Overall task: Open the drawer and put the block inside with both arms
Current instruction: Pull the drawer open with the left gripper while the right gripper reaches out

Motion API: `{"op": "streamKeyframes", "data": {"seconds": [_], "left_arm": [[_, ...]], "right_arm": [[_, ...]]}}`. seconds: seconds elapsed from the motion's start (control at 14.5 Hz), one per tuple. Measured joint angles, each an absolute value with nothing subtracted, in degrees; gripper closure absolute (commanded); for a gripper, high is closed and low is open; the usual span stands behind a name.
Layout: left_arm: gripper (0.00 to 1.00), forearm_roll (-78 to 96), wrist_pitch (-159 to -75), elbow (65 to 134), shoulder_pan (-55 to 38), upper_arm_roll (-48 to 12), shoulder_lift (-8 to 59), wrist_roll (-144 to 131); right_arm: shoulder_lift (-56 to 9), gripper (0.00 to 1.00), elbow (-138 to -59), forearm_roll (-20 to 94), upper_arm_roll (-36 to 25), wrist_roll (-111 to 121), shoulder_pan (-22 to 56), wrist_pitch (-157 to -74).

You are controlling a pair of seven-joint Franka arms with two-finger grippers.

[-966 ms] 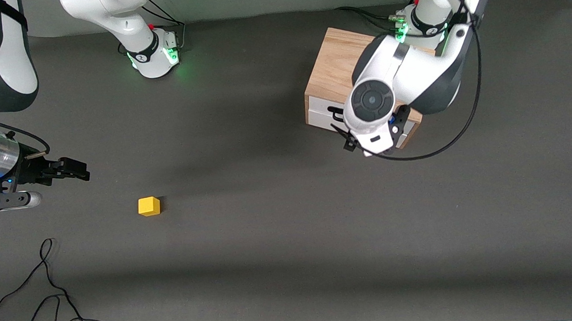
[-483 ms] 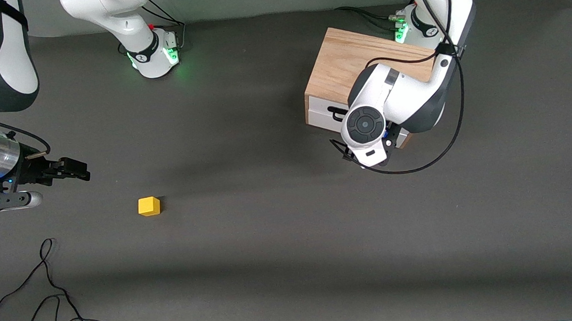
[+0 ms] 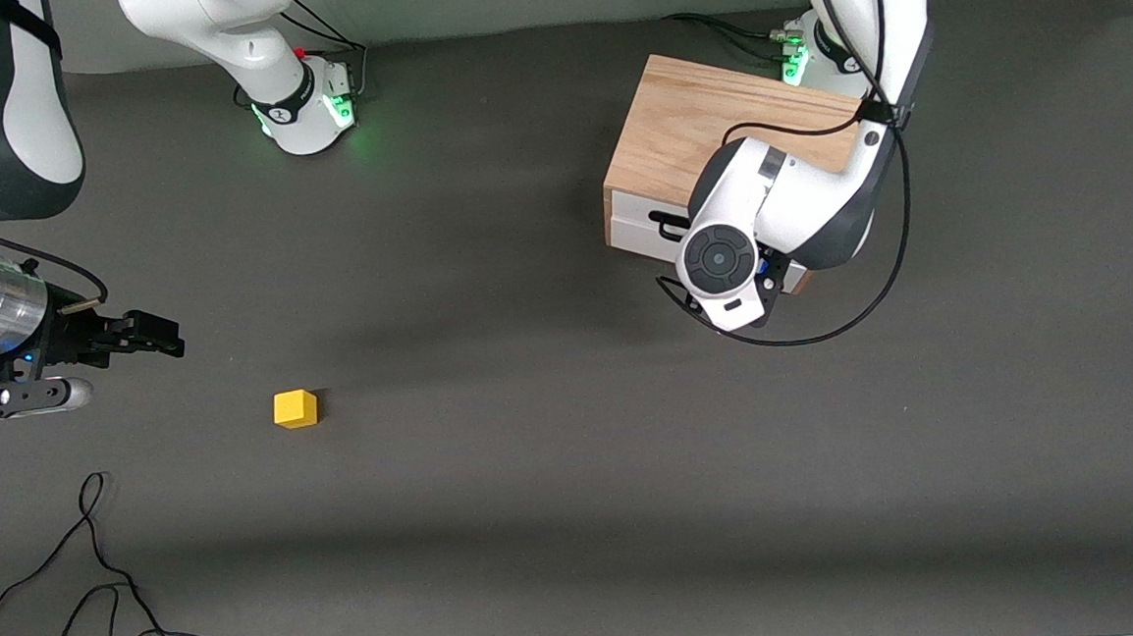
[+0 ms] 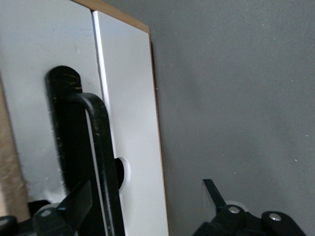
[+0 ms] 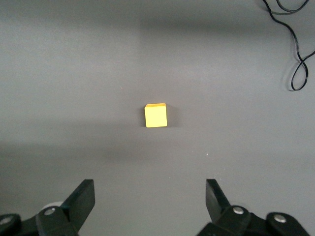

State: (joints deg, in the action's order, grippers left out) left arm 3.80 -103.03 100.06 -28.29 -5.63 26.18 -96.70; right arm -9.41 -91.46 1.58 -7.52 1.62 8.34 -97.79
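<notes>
The block (image 3: 295,408) is a small yellow cube on the dark table, toward the right arm's end; it also shows in the right wrist view (image 5: 156,115). My right gripper (image 3: 162,335) hangs open and empty over the table beside the block, apart from it. The oak cabinet (image 3: 702,123) stands near the left arm's base, its white drawer front (image 3: 635,230) shut. My left gripper (image 4: 145,191) is open in front of the drawer front (image 4: 133,123). The black wire handle (image 4: 101,147) lies between its fingers, close to one finger (image 4: 74,201). In the front view the left wrist hides this gripper.
Loose black cables (image 3: 101,582) lie on the table near the front camera at the right arm's end, and show in the right wrist view (image 5: 295,54). The left arm's own cable (image 3: 879,279) loops beside the cabinet.
The left arm's wrist has come down in front of the drawer front. The right gripper has shifted only slightly. The block and the drawer have not moved.
</notes>
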Motion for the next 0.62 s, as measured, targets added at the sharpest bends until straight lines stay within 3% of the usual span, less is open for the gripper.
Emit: {"op": "streamKeyframes", "data": {"seconds": [0.62], "left_arm": [[0.00,3.28,-108.21,99.74,-28.25,-5.61,26.67,-96.71]], "right_arm": [[-9.65,0.00,-91.46,1.58,-7.52,1.62,8.42,-97.79]]}}
